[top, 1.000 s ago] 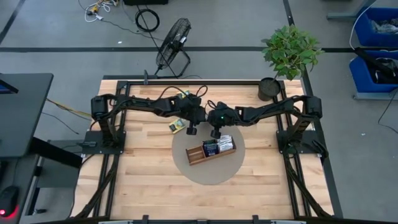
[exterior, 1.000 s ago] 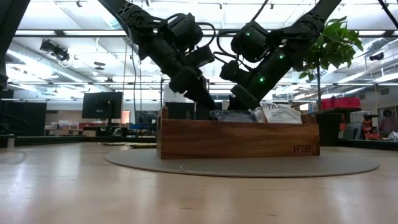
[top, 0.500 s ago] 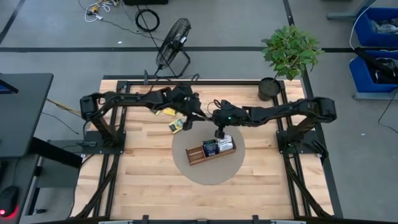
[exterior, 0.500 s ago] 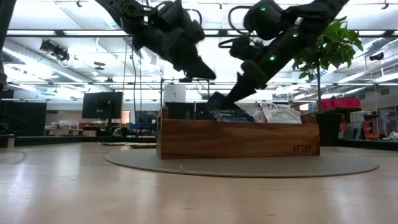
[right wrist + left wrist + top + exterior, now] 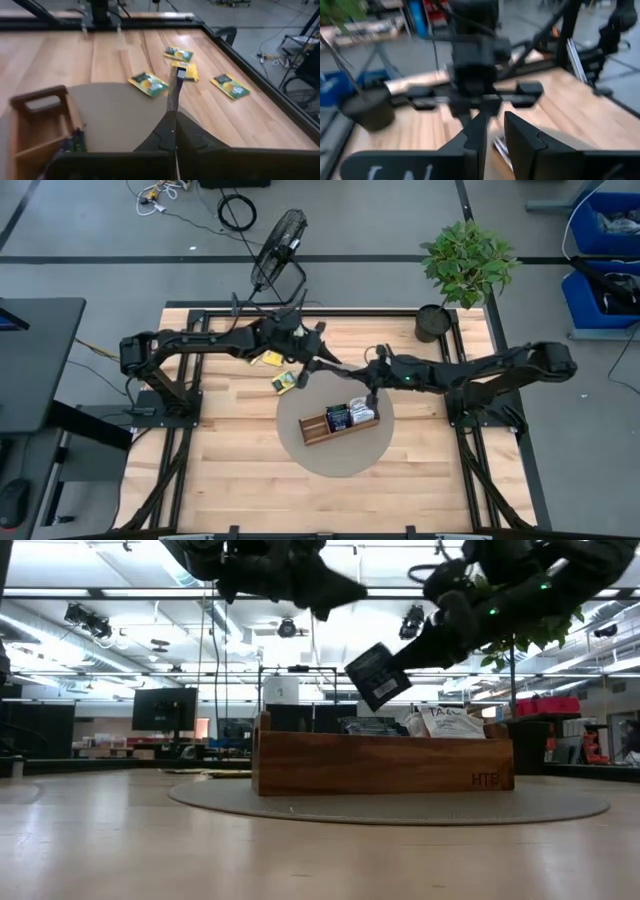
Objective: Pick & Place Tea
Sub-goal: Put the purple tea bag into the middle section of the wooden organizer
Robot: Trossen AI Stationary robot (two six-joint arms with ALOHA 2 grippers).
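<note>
Since the earlier frame the right gripper (image 5: 385, 675) had lifted clear of the wooden tray (image 5: 380, 762), fingers clenched on a dark tea sachet (image 5: 376, 675). The left gripper (image 5: 312, 363) hovered near, seemingly slightly parted and empty. Lowering the sachet edge-first into one compartment would suit.

Wooden tray (image 5: 338, 423) on round mat (image 5: 334, 456), mid-table. Sachets in tray's right compartments (image 5: 351, 413). Loose sachets (image 5: 284, 383) on table left-behind mat. Plant pot (image 5: 432, 322) at far right corner. Fan (image 5: 277, 243) on floor behind table.
</note>
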